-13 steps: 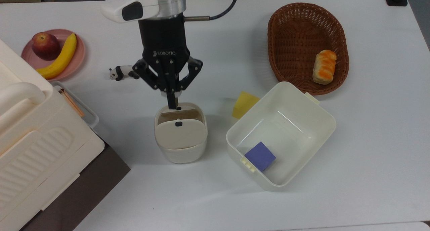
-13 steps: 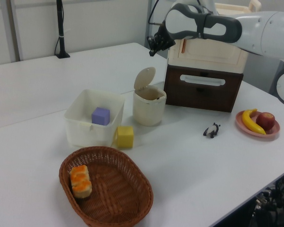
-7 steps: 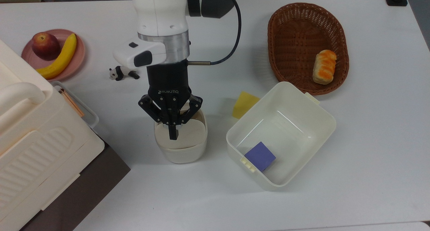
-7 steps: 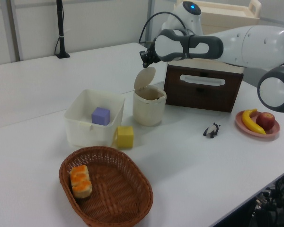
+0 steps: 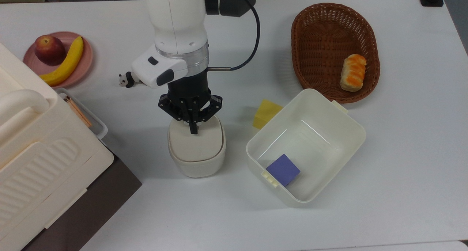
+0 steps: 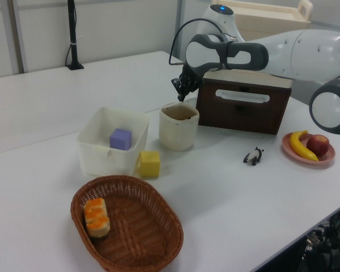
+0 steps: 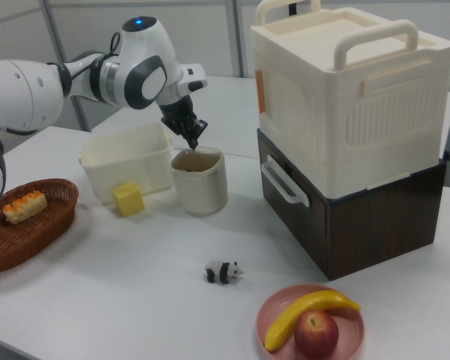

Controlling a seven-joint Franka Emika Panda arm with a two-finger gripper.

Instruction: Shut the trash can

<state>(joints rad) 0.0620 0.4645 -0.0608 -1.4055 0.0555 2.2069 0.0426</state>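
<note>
The small cream-white trash can (image 5: 196,159) stands mid-table between the big ribbed box and the white tub. Its lid (image 5: 195,143) is only partway down and hides the opening in the top view. My gripper (image 5: 193,129) is shut, fingers together in one point, and its tip rests on the lid's far edge. In the left view the gripper (image 6: 179,97) hangs just over the trash can (image 6: 178,129), and a wide brownish opening shows at the can's top. In the right view the gripper (image 7: 194,141) sits right above the trash can (image 7: 200,182).
A white square tub (image 5: 329,108) holding a purple block (image 5: 282,169) stands at the top view's right of the can, with a yellow block (image 5: 266,113) beside it. Also present: wicker basket (image 5: 321,17) with bread, toy panda (image 5: 126,80), pink fruit plate (image 5: 86,57), cream ribbed box (image 5: 33,159).
The lid stood upright one second ago and now is tilted partway down over the can. My shut gripper came down and forward onto it, pressing it over.
</note>
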